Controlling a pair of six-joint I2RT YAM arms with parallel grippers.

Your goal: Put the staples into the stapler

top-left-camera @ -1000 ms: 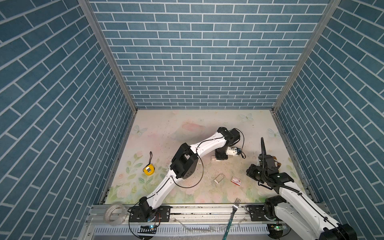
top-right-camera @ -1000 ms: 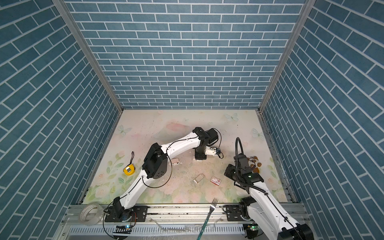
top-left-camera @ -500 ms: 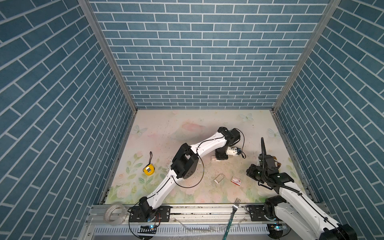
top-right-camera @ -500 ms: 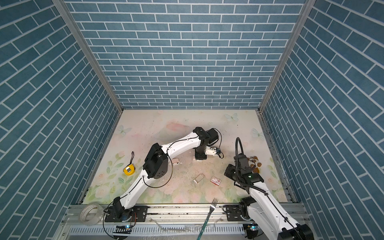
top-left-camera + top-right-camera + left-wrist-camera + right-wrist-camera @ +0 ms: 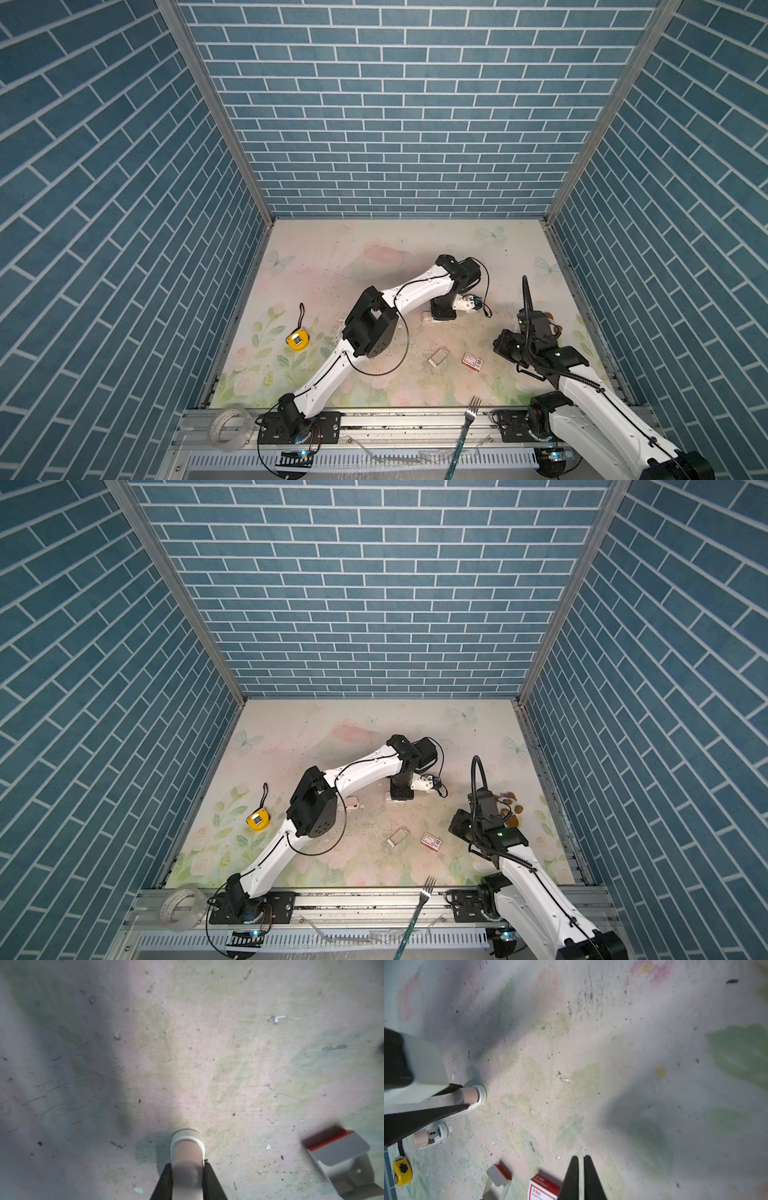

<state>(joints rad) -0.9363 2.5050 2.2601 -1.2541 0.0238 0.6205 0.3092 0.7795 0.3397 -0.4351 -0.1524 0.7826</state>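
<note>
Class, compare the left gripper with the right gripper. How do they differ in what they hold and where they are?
The left gripper is clamped on a pink-and-white stapler piece; the right gripper has nothing between its fingers. The left gripper points down at the middle of the table; the right gripper sits nearer the front, close to the red-and-white staple box. Both are shut and have black tapered fingers.

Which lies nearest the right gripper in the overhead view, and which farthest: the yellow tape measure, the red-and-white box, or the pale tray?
From the right gripper, in a top view:
1. the red-and-white box, just to its left.
2. the pale tray, a little further left.
3. the yellow tape measure, far over on the left side.
</note>
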